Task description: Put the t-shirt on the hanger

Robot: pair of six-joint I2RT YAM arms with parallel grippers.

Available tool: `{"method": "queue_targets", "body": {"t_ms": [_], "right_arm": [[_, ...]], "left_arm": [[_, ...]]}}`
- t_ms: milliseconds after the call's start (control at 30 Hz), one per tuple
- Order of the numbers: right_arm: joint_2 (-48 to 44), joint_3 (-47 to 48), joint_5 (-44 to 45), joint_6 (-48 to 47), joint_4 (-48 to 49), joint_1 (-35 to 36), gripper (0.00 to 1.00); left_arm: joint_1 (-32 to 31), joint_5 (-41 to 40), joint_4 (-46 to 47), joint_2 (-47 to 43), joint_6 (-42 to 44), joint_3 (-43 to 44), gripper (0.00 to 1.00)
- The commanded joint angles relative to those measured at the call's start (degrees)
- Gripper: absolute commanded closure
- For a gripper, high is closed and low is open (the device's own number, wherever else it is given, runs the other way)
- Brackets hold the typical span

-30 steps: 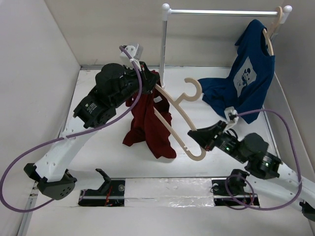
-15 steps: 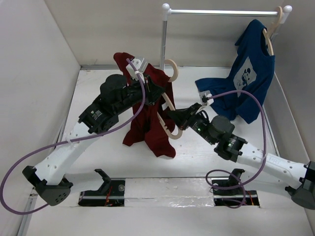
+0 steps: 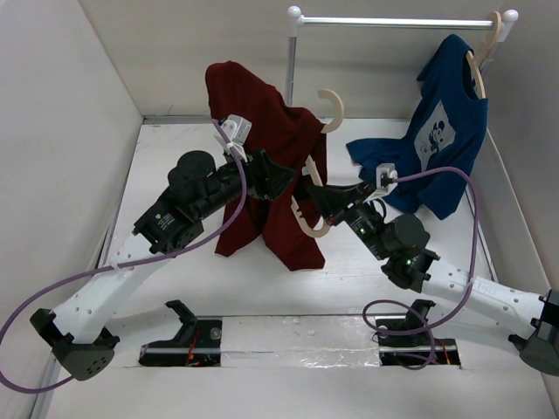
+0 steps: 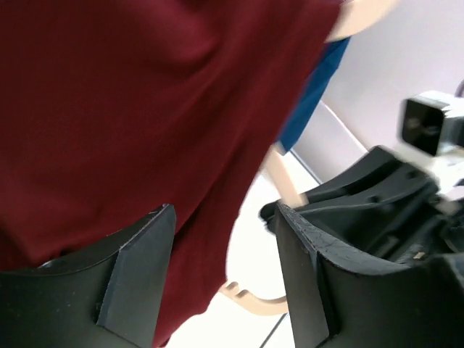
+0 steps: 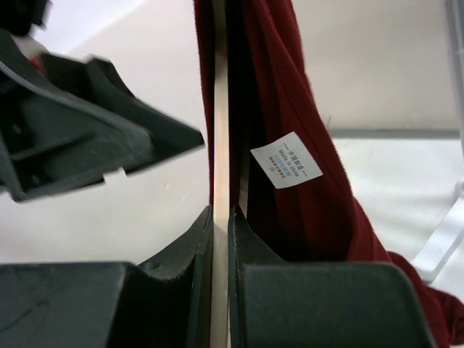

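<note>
Right now the t-shirt (image 3: 266,131) is up in the air over the middle of the table (image 3: 175,271), draped over the hanger (image 3: 338,105). Its upper end bunches toward the far left and its hem hangs down toward the near side. A white label (image 5: 286,169) shows on the cloth in the right wrist view. The hanger sits tilted, with its hook poking out of the cloth at the far right and one pale arm showing above the hem.

The right gripper (image 3: 316,190) reaches in from the right. Its wrist view shows the two fingers (image 5: 250,290) pressed tight on the hanger's thin wooden edge. The left gripper (image 3: 281,177) comes in from the left at about the same height, just beside the right one. In its own view the fingers (image 4: 138,268) stand well apart, with red cloth lying behind the left one and filling part of the gap, so nothing is pinched.

Further out, at the far right, a blue t-shirt (image 3: 445,131) hangs on a second hanger (image 3: 480,61) from a white rail (image 3: 393,21).
</note>
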Motion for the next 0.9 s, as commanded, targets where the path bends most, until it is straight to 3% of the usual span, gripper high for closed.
{"method": "queue_targets", "body": {"t_ms": [0,167,400,600,767,867], "right_arm": [[-2.1,0.28,3.38,-2.62,10.12,0.34,1.0],[-2.27,-0.95,4.26,-3.32,9.85,0.96,1.0],[-2.54,-2.89,4.35,-3.23,9.24,2.09,1.0],[-3.24,-2.71,5.22,-4.81,7.21,3.68,1.0],[-4.56,-3.06,5.84,-5.08,6.16,3.68,1.0],[-6.05,-3.41,5.93,-4.9,4.67,3.68,1.0]], "left_arm": [[-0.28,-2.05,4.34,-2.09,-0.8,-0.66,0.45],[-0.81,-7.49,11.89,-6.48,-5.99,-3.47,0.44],[-0.81,-15.23,19.19,-4.56,-12.67,-4.88,0.46],[-0.81,-25.51,16.39,3.61,-8.64,1.0,0.46],[-0.81,-37.62,14.37,6.08,-3.01,4.87,0.46],[-0.2,-40.28,14.8,5.56,-1.25,4.61,0.45]]}}
